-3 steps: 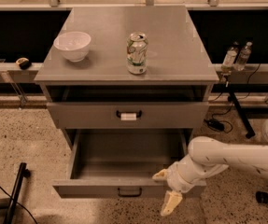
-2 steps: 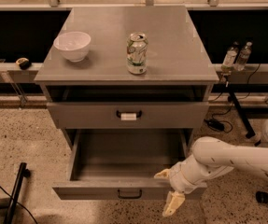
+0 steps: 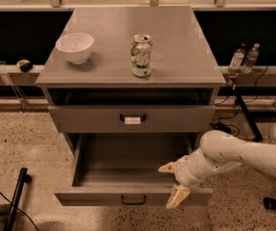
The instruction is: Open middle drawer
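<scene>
— Nearest first?

— Middle drawer (image 3: 94, 195), out well beyond the worktop's (image 3: 176, 37) front edge, grey inside bare and in plain sight. Claw (image 3: 173, 183) at the right end of the drawer front, spread wide, gripping nothing. Lower finger down across the front panel; whether touching, hard to say.

— Looks about done, then. Risks?

— Knocking the front while backing away, probably, enough to nudge the drawer inward. Also catching that lower finger on the panel's edge. White arm (image 3: 238, 155) close beside the drawer's right side, so little slack there.

— And further back?

— Tagged drawer (image 3: 89, 119) above, seemingly a little ajar. Up on the worktop, a can (image 3: 141, 55) near the middle of the front edge and a white bowl (image 3: 75, 46) towards the left edge, both tippable by a hard jolt. Two bottles (image 3: 243, 59) beyond the right edge, well out of the way.
</scene>
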{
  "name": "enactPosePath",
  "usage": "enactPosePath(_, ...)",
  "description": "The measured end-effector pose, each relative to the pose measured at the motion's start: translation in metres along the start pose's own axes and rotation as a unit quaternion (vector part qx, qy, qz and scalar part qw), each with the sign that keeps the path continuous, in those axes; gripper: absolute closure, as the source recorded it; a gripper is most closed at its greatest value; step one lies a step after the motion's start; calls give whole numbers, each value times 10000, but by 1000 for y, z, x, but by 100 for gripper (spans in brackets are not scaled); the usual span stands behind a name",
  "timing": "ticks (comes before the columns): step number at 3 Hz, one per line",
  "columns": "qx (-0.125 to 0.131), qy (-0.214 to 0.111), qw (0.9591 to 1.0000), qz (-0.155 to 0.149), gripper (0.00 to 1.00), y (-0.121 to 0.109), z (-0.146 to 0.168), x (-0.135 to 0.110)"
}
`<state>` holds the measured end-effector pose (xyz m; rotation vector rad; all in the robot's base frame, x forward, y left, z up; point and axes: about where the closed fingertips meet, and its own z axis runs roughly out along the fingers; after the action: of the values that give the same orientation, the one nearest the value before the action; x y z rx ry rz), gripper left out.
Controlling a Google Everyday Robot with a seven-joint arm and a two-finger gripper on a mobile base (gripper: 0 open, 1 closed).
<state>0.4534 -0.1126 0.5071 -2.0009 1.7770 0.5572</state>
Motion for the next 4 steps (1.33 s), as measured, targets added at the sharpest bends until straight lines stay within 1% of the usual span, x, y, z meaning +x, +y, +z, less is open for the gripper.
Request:
enactPosePath(1,325,-2,9995,2,40,-35,-11,-3)
enactPosePath(2,630,47,9979,164,64,-69,-3,3)
enactPosePath(3,765,174,9963,336,87,-86,23,12)
enactPosePath(4,843,309,9947,495,100,-96,47,24)
